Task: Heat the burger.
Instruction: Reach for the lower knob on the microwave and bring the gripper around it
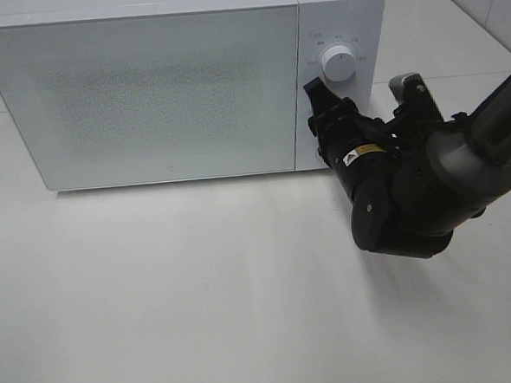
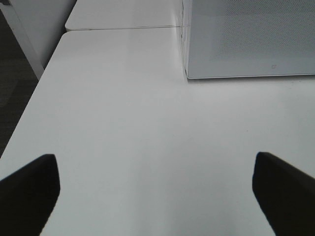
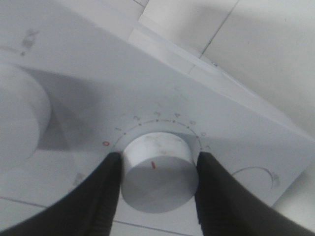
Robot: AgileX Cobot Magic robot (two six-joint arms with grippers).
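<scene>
The burger is out of view in every frame. The white microwave (image 1: 145, 85) stands at the back of the table with its door closed. My right gripper (image 1: 319, 127) is pressed against its control panel, below the upper knob (image 1: 339, 65). In the right wrist view the gripper (image 3: 157, 184) has its two black fingers (image 3: 106, 191) against both sides of the lower round white dial (image 3: 157, 169), which carries a red mark and a numbered scale. My left gripper (image 2: 155, 196) is open and empty over bare table. It does not show in the exterior view.
The white table (image 1: 201, 290) runs in front of the microwave. In the left wrist view the table edge (image 2: 29, 113) drops to dark floor, and the microwave's front corner (image 2: 187, 73) shows. The right arm's bulky black wrist (image 1: 403, 200) hangs over the table's right side.
</scene>
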